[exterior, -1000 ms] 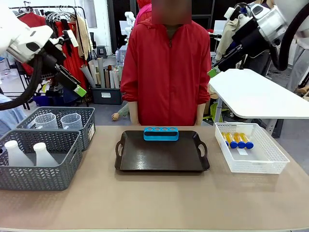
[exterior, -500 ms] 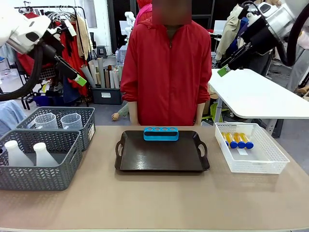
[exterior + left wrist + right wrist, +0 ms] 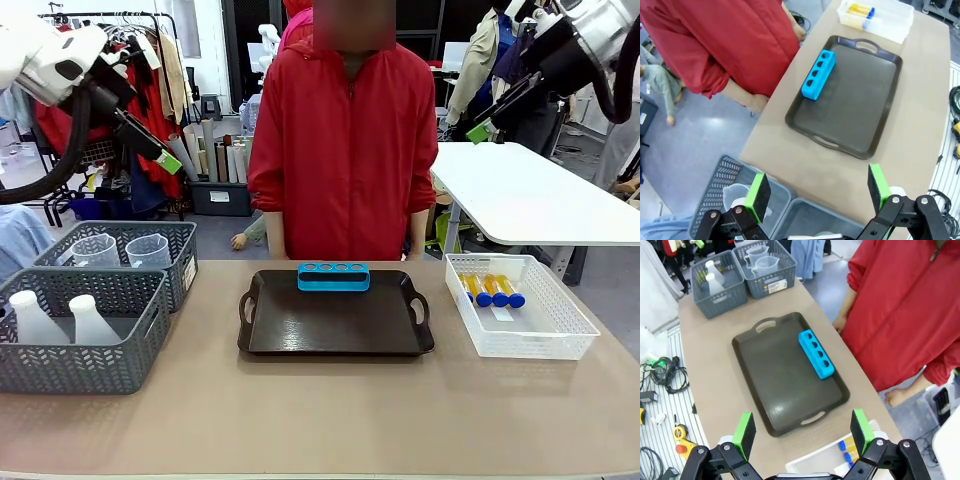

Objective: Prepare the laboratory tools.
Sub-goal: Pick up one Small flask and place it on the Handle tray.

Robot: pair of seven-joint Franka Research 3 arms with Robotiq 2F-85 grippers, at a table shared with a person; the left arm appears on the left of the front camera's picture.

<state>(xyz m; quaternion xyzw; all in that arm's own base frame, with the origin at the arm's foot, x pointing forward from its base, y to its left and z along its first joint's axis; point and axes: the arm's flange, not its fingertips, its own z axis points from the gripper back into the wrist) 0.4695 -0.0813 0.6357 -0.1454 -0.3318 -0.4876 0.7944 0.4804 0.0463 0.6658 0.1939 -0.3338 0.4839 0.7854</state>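
The tray point(image 3: 335, 332) is dark plastic with a soft sheen. The blue tube rack point(image 3: 334, 277) is smooth, glossy plastic. The grey baskets point(image 3: 80, 368) are matt, perforated plastic. They hold translucent white conical flasks point(image 3: 33, 318) and clear plastic beakers point(image 3: 148, 250). The table point(image 3: 320, 420) is matt beige. The person's red jacket point(image 3: 345, 150) is smooth cloth.

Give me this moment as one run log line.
left gripper open, empty | right gripper open, empty | blue tube rack empty on tray | orange tubes in white basket
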